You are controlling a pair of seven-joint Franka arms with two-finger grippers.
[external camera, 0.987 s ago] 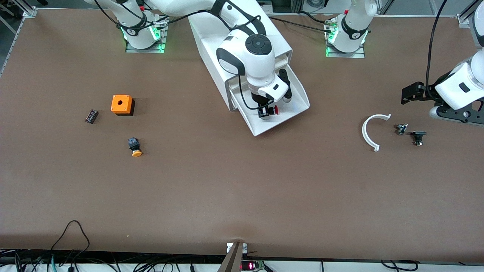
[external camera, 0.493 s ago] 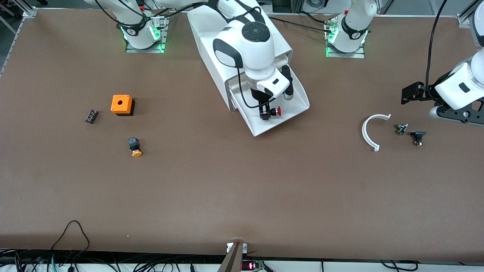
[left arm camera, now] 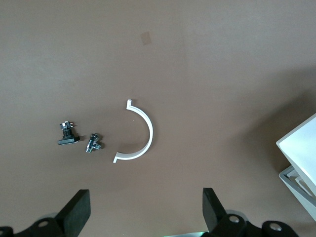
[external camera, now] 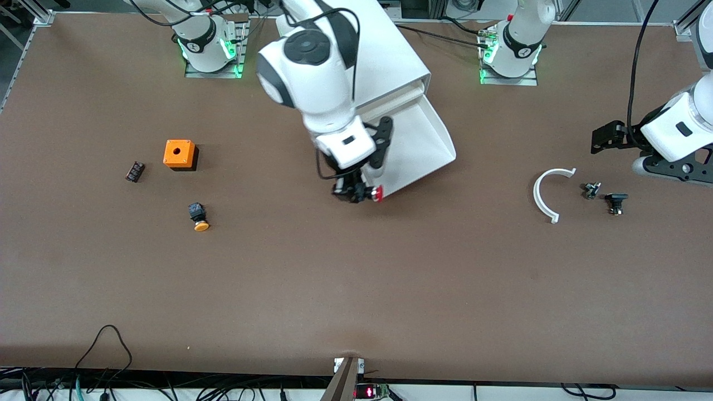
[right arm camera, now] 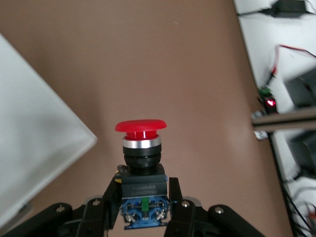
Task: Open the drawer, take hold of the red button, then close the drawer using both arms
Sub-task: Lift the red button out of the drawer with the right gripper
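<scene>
Moved since 0.5 s ago: my right gripper [external camera: 356, 193] lifted the button [external camera: 372, 193] out of the drawer [external camera: 423, 139], now over its front corner | jaws clamped on button body | left gripper [left arm camera: 143, 212] waits w/ jaws apart over white arc [external camera: 547, 195] nr left-arm edge | orange box [external camera: 179, 153], orange-capped button [external camera: 199, 216] nr right-arm end.

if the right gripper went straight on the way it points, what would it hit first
Probably bare table. The right gripper, shut on the button, points down past the drawer's front corner, and nothing else lies ahead, though depth is unclear.
</scene>
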